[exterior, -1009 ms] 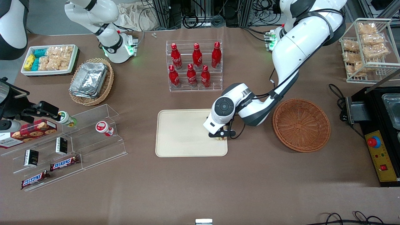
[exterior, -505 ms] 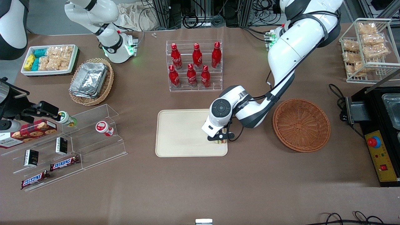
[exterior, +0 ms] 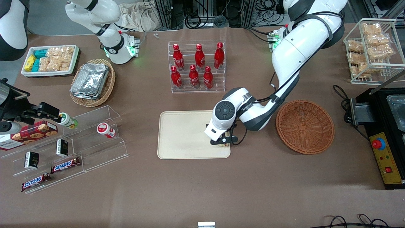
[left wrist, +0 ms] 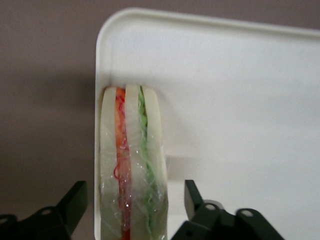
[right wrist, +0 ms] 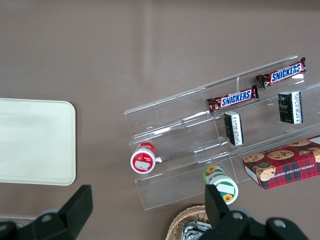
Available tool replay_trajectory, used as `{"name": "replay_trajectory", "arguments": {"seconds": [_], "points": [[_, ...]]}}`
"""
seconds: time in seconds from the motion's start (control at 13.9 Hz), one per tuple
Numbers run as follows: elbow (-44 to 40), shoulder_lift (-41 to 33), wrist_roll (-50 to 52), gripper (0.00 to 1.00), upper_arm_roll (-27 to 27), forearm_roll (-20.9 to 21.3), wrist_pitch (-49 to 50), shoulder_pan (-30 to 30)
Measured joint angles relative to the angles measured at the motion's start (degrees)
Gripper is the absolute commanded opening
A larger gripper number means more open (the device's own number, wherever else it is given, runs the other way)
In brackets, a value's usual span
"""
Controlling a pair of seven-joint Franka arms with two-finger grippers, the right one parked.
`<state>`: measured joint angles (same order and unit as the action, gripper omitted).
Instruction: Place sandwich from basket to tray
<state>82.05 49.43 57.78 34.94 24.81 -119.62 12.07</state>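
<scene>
Crowding gripper (left wrist: 131, 200) — sandwich (left wrist: 131, 170), tray (left wrist: 240, 90) rim; basket (exterior: 305, 126) nearby

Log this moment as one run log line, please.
phase: release | hand: open, astride sandwich | sandwich: on tray, at its edge nearest basket | basket: no sandwich inside

The left arm is bent at the elbow and reached low toward the table's middle. Its gripper (exterior: 224, 143) is pointed straight down, the fingers (left wrist: 75, 200) spread apart and touching nothing.
</scene>
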Motion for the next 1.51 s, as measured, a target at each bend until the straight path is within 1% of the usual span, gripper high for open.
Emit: {"name": "replay_trajectory", "arguments": {"seconds": [0.14,0.22,0.36,0.43,0.58,0.65,0.79,0.86,0.94,1.08,1.15,1.3,1.37,1.51], "points": [[-2.7,-1.6,0.6,0.99,0.0,-0.2,5.6,-0.4],[-4.6,-2.9,0.7,0.99,0.1,-1.1,9.1,-0.8],[-7.5,-6.9,0.5,0.99,0.0,-5.3,14.1,-2.6],[-8.0,-9.8,-1.1,0.99,0.0,-7.7,16.3,-4.6],[-8.0,-16.0,-9.0,0.99,0.2,-13.1,22.2,-9.9],[-8.0,-18.9,-13.2,0.99,0.1,-15.0,25.2,-12.4],[-7.9,-23.8,-20.7,0.99,-1.2,-16.4,30.0,-15.5],[-7.9,-26.0,-25.1,0.99,-3.4,-17.7,32.1,-15.9],[-7.6,-28.1,-30.4,0.99,-6.7,-19.9,33.6,-15.9],[-5.0,-33.2,-43.4,0.99,-15.9,-24.7,34.8,-15.3],[-2.8,-35.9,-50.2,0.99,-20.5,-25.8,34.8,-15.1],[1.1,-39.9,-62.0,0.99,-28.2,-26.2,34.8,-15.0],[2.0,-40.9,-65.9,0.99,-30.8,-25.9,34.8,-15.0],[2.3,-41.1,-70.0,0.99,-32.5,-22.2,34.5,-15.0]]}}
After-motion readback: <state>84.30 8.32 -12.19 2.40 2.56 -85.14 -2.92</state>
